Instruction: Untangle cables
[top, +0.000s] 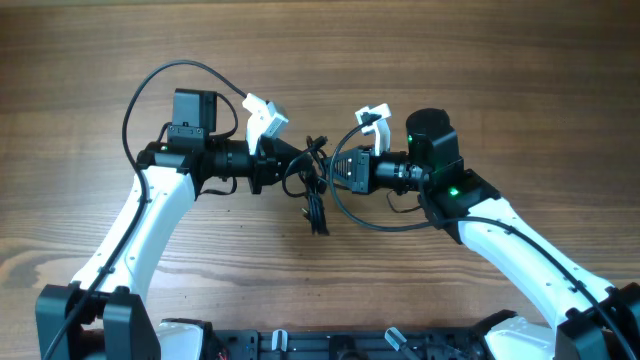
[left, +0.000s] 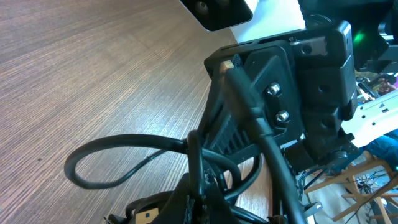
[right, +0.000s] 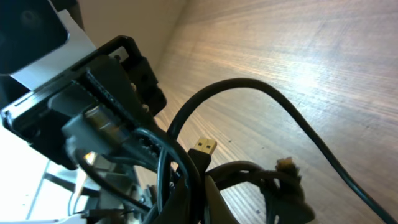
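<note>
Cables (top: 316, 190) are bunching in a dark knot above the middle of the table (top: 500, 70), squeezed between the two claws. The bundle's long axis is running near to far, and one loose tail is trailing out of it towards the near edge and hanging above the wood. From the right wrist a flat gold plug (right: 204, 148) is poking out of the tangle, while from the left wrist one strand (left: 118, 149) is looping out sideways over the tabletop. The left claw (top: 303, 158) is reaching in from the left with its jaws pinched tight on the cables at the far-left side of the knot. The right claw (top: 328, 172) is coming in from the right, nose to nose with it, and its jaws are likewise clamped down on strands of the same bundle. Crowding the spot are the arms' own wires: a thicker wire (top: 385, 222) is sagging in a wide curve just near and right of the knot, and another (top: 150, 85) is arching over the left arm, well apart from the tangle.
</note>
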